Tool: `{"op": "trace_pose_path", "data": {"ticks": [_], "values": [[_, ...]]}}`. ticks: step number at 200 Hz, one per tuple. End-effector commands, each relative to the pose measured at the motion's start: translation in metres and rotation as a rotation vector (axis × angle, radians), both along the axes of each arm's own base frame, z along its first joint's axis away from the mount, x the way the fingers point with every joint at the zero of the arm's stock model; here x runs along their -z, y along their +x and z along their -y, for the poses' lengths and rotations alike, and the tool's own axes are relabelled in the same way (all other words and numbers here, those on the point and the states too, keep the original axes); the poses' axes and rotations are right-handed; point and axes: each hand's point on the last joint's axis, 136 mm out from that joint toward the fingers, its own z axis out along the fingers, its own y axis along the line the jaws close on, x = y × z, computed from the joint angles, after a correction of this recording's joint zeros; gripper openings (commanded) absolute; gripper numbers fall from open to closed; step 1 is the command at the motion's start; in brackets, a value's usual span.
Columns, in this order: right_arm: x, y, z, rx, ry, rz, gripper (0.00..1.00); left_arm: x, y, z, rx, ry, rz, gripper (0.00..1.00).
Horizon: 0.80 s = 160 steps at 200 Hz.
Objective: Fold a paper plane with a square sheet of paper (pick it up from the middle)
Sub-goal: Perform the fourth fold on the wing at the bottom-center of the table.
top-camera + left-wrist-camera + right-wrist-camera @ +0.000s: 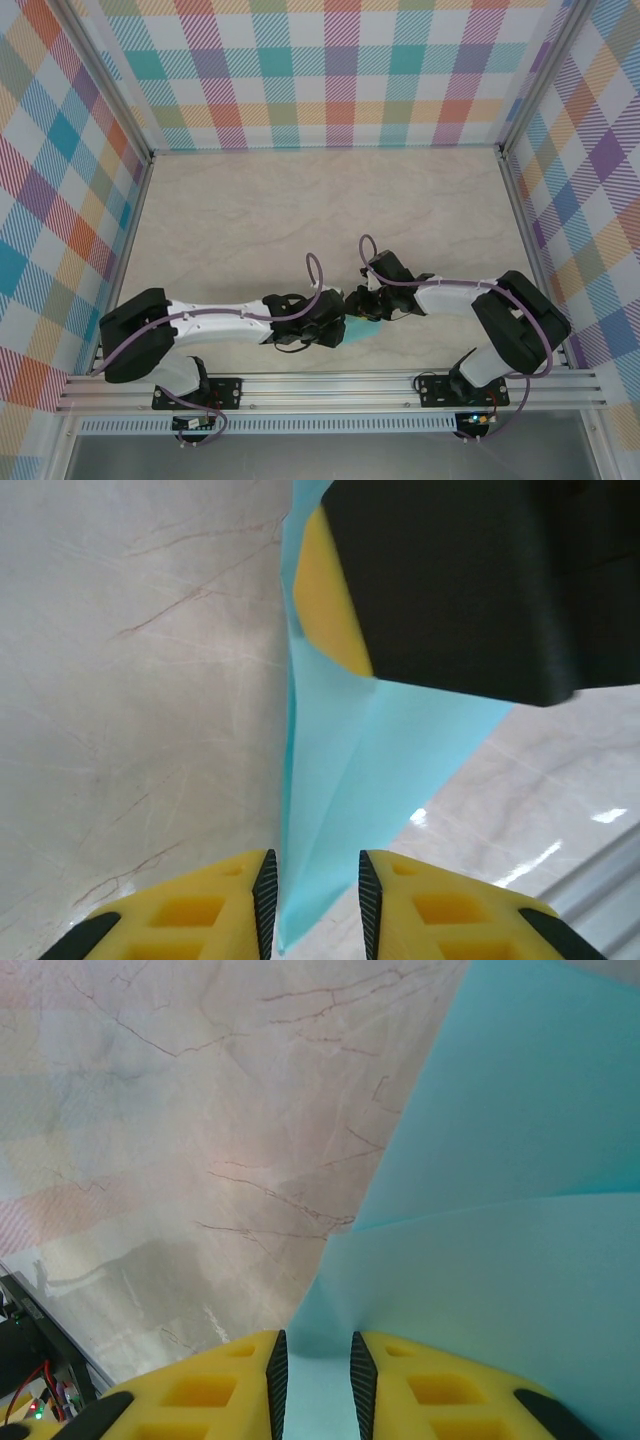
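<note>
The left arm and the right arm are reaching inward from a metal rail at the near edge, meeting just beyond it at the middle. Between their tips a folded piece of teal paper is sitting, close to the near edge of the pale marbled surface. The left end effector is standing with its black pads a little apart, the paper's creased end running between them. I cannot tell whether it is pinching. The right end effector is looking much the same, slightly parted around the paper's other end, its grip unclear. Beyond, pastel checked walls are enclosing the surface.
</note>
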Motion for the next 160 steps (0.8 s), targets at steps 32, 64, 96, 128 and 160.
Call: {"op": "trace_pose_path", "data": {"ticks": [32,64,96,128,160], "values": [[0.019,-0.01,0.015,-0.007,-0.071,-0.017,0.28,-0.006,-0.005,0.011,-0.049,-0.166,-0.074,0.23],[0.02,-0.01,0.016,-0.005,-0.077,-0.017,0.28,0.001,-0.008,0.015,-0.071,-0.274,-0.14,0.21],[0.021,-0.009,0.015,-0.005,-0.077,-0.019,0.28,-0.003,-0.018,0.02,-0.033,-0.351,-0.168,0.2],[0.021,-0.01,0.016,-0.002,-0.081,-0.021,0.28,-0.001,-0.021,0.015,-0.022,-0.341,-0.172,0.21],[0.022,-0.01,0.017,-0.002,-0.085,-0.023,0.28,0.013,-0.022,0.014,-0.021,-0.294,-0.184,0.21]]}}
